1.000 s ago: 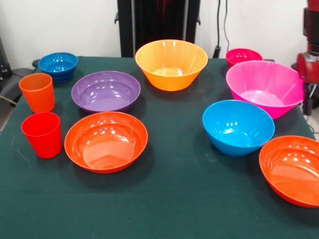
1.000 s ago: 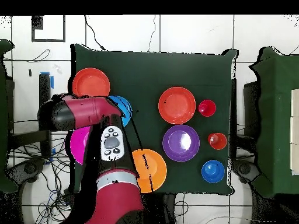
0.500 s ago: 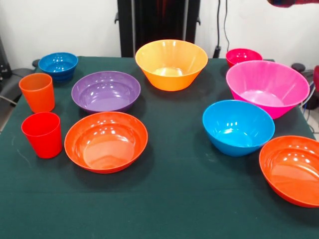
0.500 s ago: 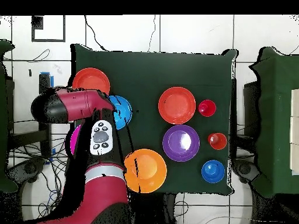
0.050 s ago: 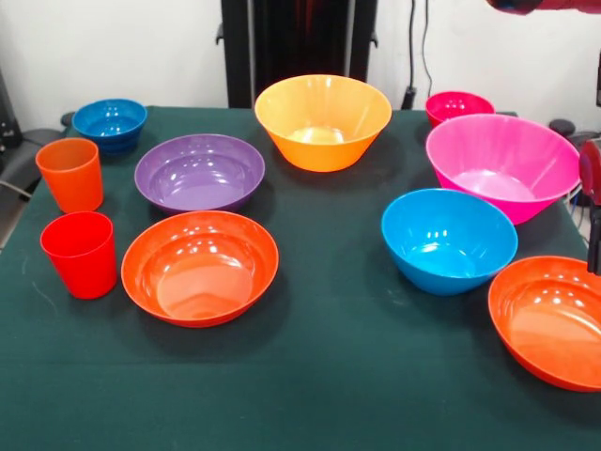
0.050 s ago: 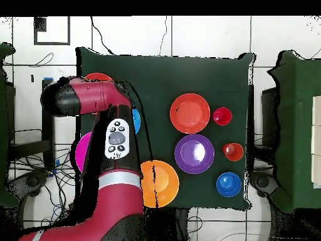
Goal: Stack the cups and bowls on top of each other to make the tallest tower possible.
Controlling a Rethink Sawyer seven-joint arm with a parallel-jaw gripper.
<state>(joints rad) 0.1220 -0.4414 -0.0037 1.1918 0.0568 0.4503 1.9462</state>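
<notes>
The red arm (image 6: 94, 100) is hanging over the frame's left side, its jaws' state impossible to tell, above the large pink bowl (image 5: 502, 164).

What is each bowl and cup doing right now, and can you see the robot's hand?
Orange cup: upright, empty.
Red cup: upright, empty.
Purple bowl: upright, empty.
Yellow-orange bowl: upright, empty.
Big pink bowl: upright, empty.
Big blue bowl: upright, empty.
Small blue bowl: upright, empty.
Nothing stacked yet.
Hand: partly in view, can't tell if open or closed.
</notes>
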